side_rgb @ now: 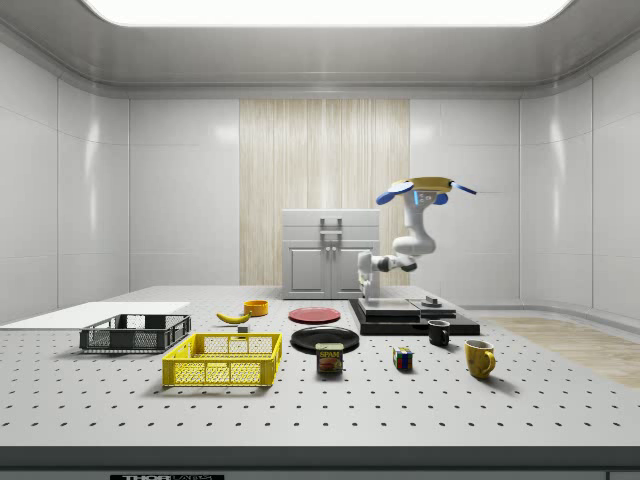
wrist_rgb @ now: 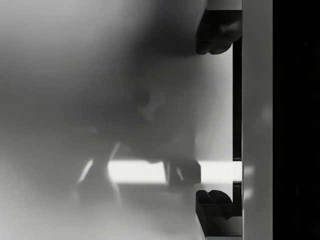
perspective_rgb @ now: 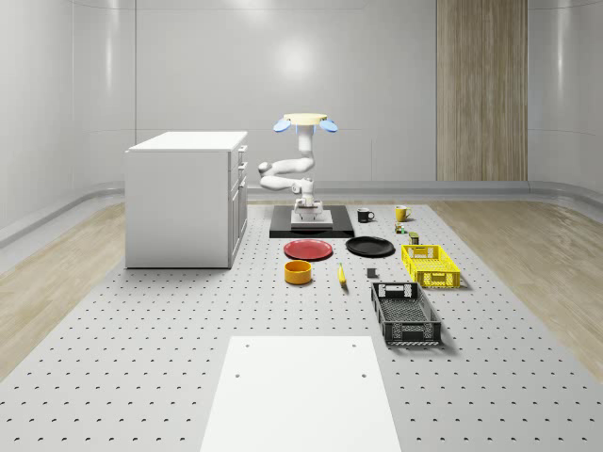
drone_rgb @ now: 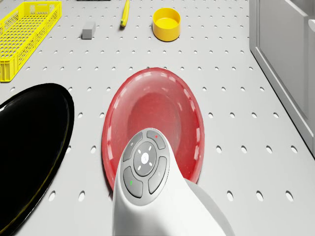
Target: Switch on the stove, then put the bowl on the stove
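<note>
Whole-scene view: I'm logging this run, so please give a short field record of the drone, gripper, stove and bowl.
drone: yellow quadrotor drone hovers above the stove
gripper: two-finger gripper lowered close over the stove top
stove: flat black stove beside the white cabinet
bowl: round yellow bowl on the perforated table, apart from the stove, near the red plate

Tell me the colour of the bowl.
Yellow-orange; the bowl shows best in the drone view.

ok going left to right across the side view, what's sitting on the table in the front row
black crate → yellow crate → can → cube → yellow mug
</note>
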